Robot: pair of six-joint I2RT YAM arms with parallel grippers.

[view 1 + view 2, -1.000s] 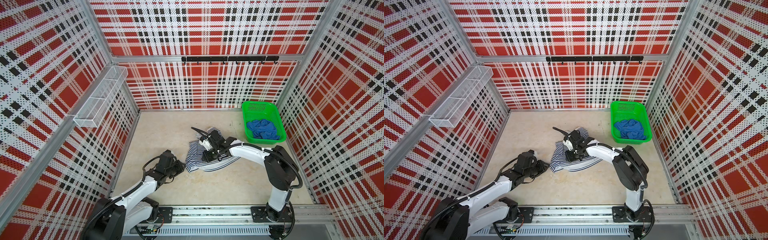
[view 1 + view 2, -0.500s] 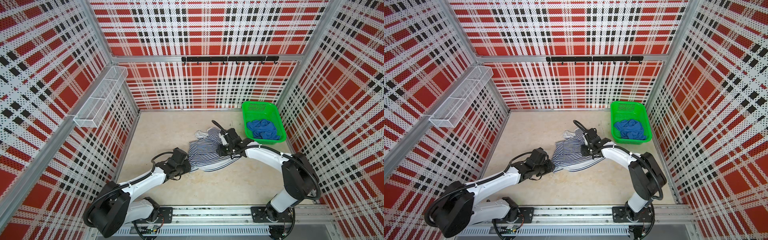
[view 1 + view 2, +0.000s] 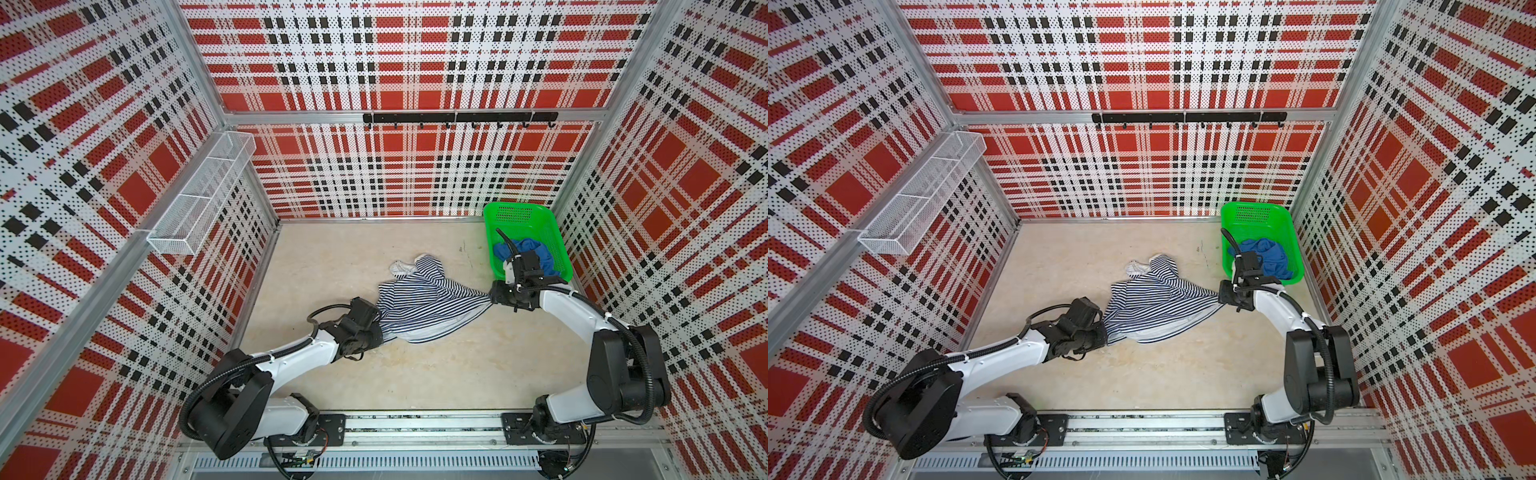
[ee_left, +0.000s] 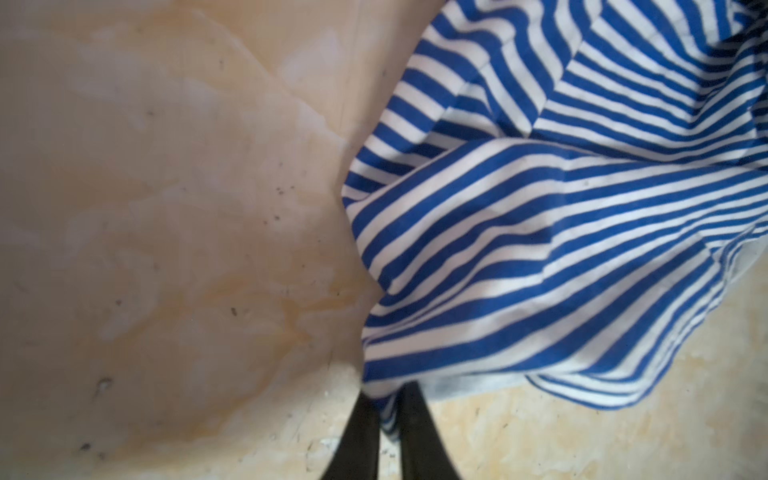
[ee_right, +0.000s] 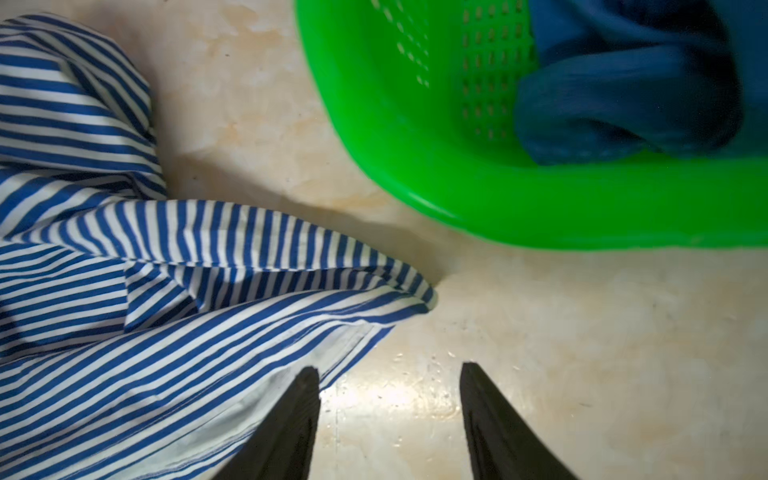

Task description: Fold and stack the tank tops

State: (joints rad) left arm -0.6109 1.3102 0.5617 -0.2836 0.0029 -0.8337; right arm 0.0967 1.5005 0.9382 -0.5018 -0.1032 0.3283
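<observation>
Across the middle of the table [image 3: 415,374] lies a striped tank top [image 3: 428,307], navy-and-white and crumpled, drawn out sideways between two robot arms. Both top views show its left end bunched at the left tool [image 3: 379,333] and its right end narrowing to a point that meets the right tool [image 3: 491,297]. A white-trimmed strap end lies at the far side of the heap. From above, neither tool's grip can be made out.

The wrist views supply that. The left wrist view shows the left tool [image 4: 386,399] with its two dark fingers nearly together, pinching a fold of the striped tank top [image 4: 540,249] — the rest of the cloth fans away over bare table. The right wrist view shows the right tool [image 5: 388,374] with its fingers spread well apart and only table in the gap. One finger [image 5: 291,424] overlaps the white hem of the striped tank top [image 5: 145,291], whose pointed corner rests on the table just beyond, gripped by nothing.

At the far right corner stands a green basket [image 3: 515,214], just beyond the right tool. A plain blue tank top [image 3: 545,255] lies bunched inside it, partly hidden in the top views by the right arm's wrist — the right wrist view shows its folds [image 5: 623,91] against the basket's perforated wall [image 5: 490,83].
</observation>
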